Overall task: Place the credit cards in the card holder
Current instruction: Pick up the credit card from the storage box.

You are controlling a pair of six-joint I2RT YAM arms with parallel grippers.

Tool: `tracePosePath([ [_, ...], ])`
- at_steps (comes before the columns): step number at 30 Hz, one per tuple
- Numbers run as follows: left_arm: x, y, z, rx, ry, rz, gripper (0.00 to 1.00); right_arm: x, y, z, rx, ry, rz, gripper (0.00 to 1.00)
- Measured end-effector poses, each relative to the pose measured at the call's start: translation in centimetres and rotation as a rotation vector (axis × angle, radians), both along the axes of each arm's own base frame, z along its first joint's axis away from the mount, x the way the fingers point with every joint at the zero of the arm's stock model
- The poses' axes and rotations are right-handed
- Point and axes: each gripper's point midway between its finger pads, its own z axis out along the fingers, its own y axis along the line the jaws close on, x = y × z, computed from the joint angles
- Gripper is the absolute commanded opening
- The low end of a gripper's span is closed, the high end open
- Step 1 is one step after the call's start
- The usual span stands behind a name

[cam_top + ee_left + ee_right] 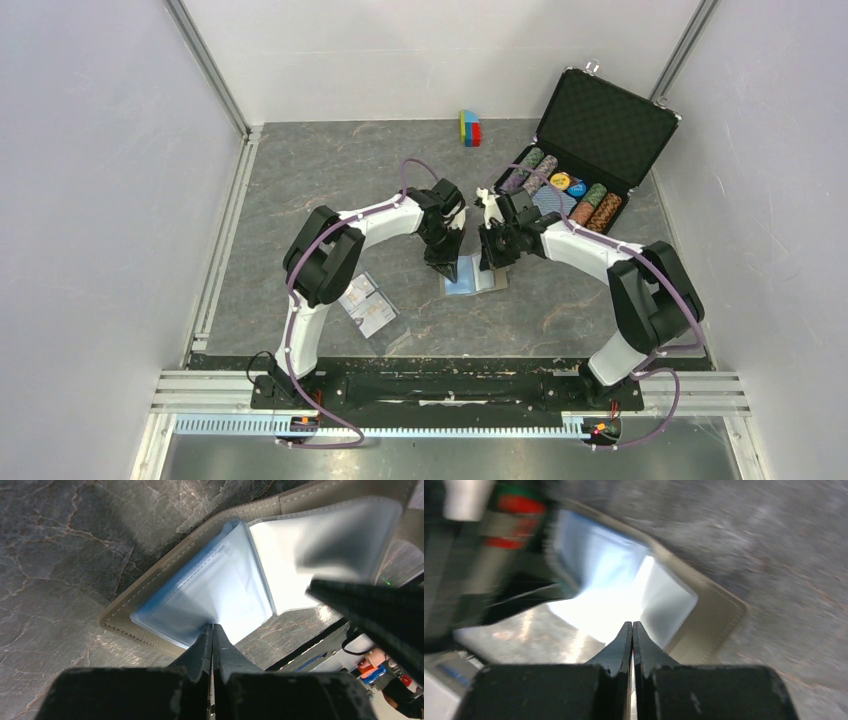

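The taupe card holder lies open on the table, its light blue sleeves facing up. My left gripper is shut, with its tips at the near edge of a sleeve of the card holder. My right gripper is shut too, its tips at the bright sleeve of the card holder from the opposite side. Whether either pinches the plastic I cannot tell. The credit cards lie pale on the table, left of the holder, beside the left arm.
An open black briefcase with rows of chips stands at the back right. A small coloured block sits by the back wall. White walls close in both sides, and a metal rail runs along the near edge.
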Motion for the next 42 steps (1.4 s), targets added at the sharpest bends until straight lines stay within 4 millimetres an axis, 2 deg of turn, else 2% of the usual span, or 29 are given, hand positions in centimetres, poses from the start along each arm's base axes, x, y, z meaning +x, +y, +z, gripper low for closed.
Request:
tracePosePath([
  [3,0.0,0.0,0.0,0.0,0.0,0.0,0.02,0.6,-2.4,-2.0,-0.133,-0.013,-0.066,0.0],
  [6,0.0,0.0,0.0,0.0,-0.002,0.0,0.02,0.5,-3.9,-3.7,-0.21,-0.011,-0.089,0.0],
  [17,0.0,-0.1,0.0,0.001,-0.003,-0.002,0.09,0.6,-3.8,-3.8,-0.167,-0.031,-0.088,0.0],
  [21,0.0,-0.1,0.1,-0.001,-0.005,-0.002,0.19,0.5,-3.6,-3.6,-0.134,-0.015,-0.088,0.0],
  [27,0.4,-0.6,1.1,-0.019,-0.034,-0.008,0.44,-0.5,-2.9,-3.3,-0.081,0.035,-0.077,0.02],
  [29,0.7,-0.8,2.0,-0.039,-0.056,-0.006,0.47,-0.9,-2.6,-3.1,-0.062,0.055,-0.074,0.05],
  [31,1.1,-0.9,3.6,-0.066,-0.088,-0.002,0.5,-1.1,-2.3,-2.7,-0.045,0.065,-0.074,0.12],
  [36,2.8,-0.8,9.2,-0.182,-0.209,0.028,0.54,-0.4,-1.5,-0.4,0.001,0.04,-0.073,0.22],
  [39,3.5,0.8,12.3,-0.252,-0.269,0.065,0.55,0.3,-0.9,1.3,0.03,0.009,-0.067,0.28],
  [42,3.7,3.3,13.4,-0.274,-0.286,0.123,0.56,1.0,-0.2,2.8,0.061,-0.018,-0.056,0.32],
])
